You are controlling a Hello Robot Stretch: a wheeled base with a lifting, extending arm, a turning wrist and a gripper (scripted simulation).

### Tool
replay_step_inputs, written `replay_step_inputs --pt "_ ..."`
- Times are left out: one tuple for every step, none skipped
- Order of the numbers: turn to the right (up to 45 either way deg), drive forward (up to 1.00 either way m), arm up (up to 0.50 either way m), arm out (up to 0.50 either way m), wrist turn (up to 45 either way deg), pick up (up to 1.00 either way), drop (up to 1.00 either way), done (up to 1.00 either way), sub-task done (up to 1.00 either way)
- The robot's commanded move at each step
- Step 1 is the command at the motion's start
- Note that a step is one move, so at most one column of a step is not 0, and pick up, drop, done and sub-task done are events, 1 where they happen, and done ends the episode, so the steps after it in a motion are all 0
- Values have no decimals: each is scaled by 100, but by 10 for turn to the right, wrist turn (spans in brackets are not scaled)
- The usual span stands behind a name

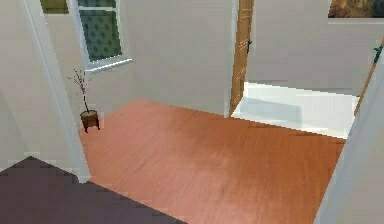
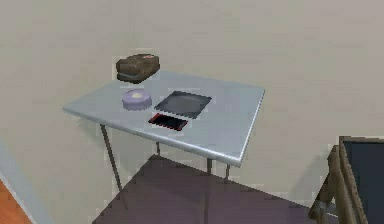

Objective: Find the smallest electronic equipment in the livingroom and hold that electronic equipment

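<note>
The end effector's state I cannot tell, so the grasp counts as not yet made. Ahead lies a wide wooden floor (image 1: 220, 160) running to a doorway on the far right.

In the arm side view a grey worktop (image 2: 235, 120) stands against a plain wall and carries four things. The largest is a dark flat slab (image 2: 184, 103), like a tablet, near the middle. Next is a brown lumpy bag (image 2: 138, 67) at the far left corner. Nearer than the bag sits a low round lavender thing (image 2: 137, 100), which I cannot name. The smallest is a thin dark slab with a reddish edge (image 2: 168, 122), like a phone, lying just beside the tablet at the near edge.

I judge that the search is about over and choosing is the step in hand. The phone-like slab looks the smallest electronic thing here. The next move calls for lining the arm up with it, reaching over the near edge and coming down on it without nudging the tablet.
</note>
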Motion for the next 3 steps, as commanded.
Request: replay_step_inputs --pt "0 0 38 0 0 0 0 0 0" --pt "0 0 0 40 0 0 0 0 0" --pt "0 0 0 0 450 0 0 0 0"
